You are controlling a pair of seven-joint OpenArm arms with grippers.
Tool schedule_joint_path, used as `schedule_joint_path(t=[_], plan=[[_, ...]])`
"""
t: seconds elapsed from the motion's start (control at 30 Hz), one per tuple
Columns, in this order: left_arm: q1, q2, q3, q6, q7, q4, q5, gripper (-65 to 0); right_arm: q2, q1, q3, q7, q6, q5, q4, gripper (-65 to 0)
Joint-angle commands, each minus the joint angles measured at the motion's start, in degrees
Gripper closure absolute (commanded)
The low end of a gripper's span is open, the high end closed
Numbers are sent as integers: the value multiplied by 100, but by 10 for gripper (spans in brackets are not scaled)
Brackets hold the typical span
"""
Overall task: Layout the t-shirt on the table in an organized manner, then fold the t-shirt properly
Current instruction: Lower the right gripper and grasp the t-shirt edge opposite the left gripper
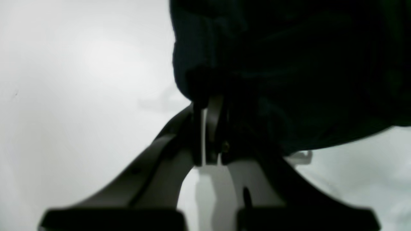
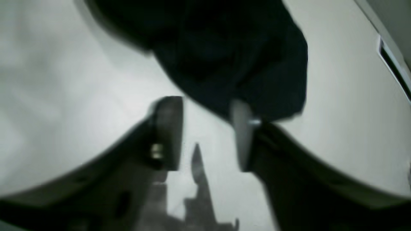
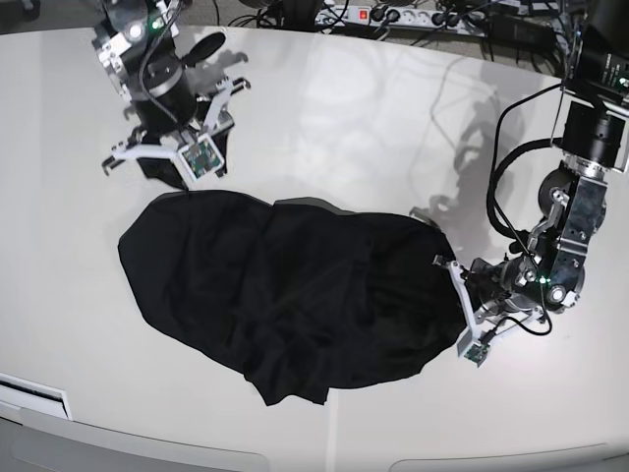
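while the black cloth swallows most detail, these lines run left to right across the base view.
right gripper (image 3: 167, 167): at the table's far left, over the t-shirt's upper left corner; in the right wrist view (image 2: 205, 128) its jaws stand apart with bare table between them, both fingertips well above the cloth, nothing pinched. the tips are blurred.
t-shirt (image 3: 285, 290): lies rumpled in a wide dark mound across the middle of the table; sleeves, neck and hem cannot be told apart in the folds. in both wrist views it is cut off by the top edge (image 2: 224, 54) (image 1: 289, 73).
table (image 3: 334, 118): glossy off-white, its near edge curved and cut off by the lower frame.
left gripper (image 3: 460, 313): at the shirt's right edge; in the left wrist view (image 1: 208, 109) the jaws are drawn together on a bunch of the fabric, their tips lost in the black.
cables (image 3: 442, 20): along the far edge, partly cropped.
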Motion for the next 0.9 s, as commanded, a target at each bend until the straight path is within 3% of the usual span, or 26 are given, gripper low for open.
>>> schedule_joint_path(t=[0.0, 0.2, 0.37, 0.5, 0.6, 0.67, 0.77, 0.8, 0.87], plan=[[-74, -44, -37, 20, -81, 87, -48, 0, 35, 92, 11, 131, -9, 52, 31, -355], [170, -44, -37, 22, -98, 48, -44, 0, 35, 793, 9, 133, -15, 409, -754, -381], [319, -46, -37, 20, -107, 37, -20, 0, 33, 1495, 9, 133, 361, 560, -1897, -380], [409, -44, -37, 20, -122, 37, -28, 0, 33, 2022, 9, 129, 306, 584, -2638, -380], [415, -44, -37, 20, -122, 37, -24, 0, 31, 2326, 9, 129, 321, 986, -3156, -365], [415, -44, -37, 20, -125, 37, -24, 0, 17, 2498, 9, 127, 564, 1121, -3536, -283], [413, -44, -37, 20, -129, 37, -24, 0, 20, 2688, 9, 68, 859, 1156, -3934, -37], [413, -44, -37, 20, -146, 37, -24, 0, 20, 2717, 9, -35, 898, 1156, -3950, 0], [413, -44, -37, 20, -212, 37, -26, 0, 17, 2726, 9, -334, 903, 1158, -3899, 0]])
